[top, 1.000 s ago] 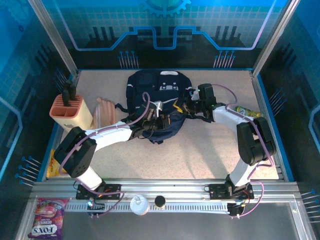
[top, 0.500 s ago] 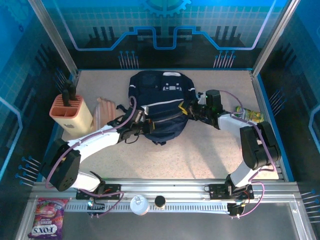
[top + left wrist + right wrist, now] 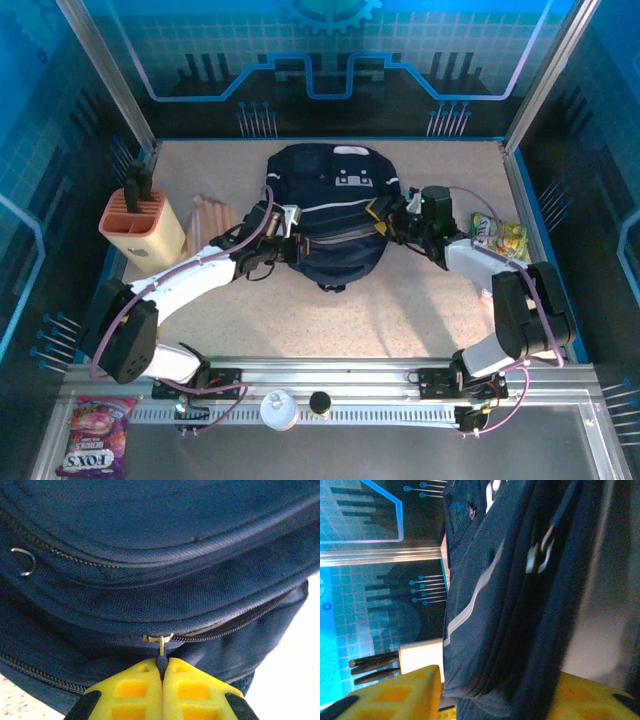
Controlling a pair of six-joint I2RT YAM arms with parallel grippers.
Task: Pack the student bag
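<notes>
The one student bag (image 3: pixel 335 200) lies flat mid-table. It is at 3 o'clock of the left gripper (image 3: pixel 162 672), whose yellow fingers are pinched together on a zipper pull (image 3: pixel 161 652). It is at 9 o'clock of the right gripper (image 3: pixel 497 685), whose fingers stand apart astride the bag's side; whether they squeeze it I cannot tell. One knife block (image 3: pixel 135 225) stands at the bag's 9 o'clock, one snack packet (image 3: pixel 498 240) at its 3 o'clock.
</notes>
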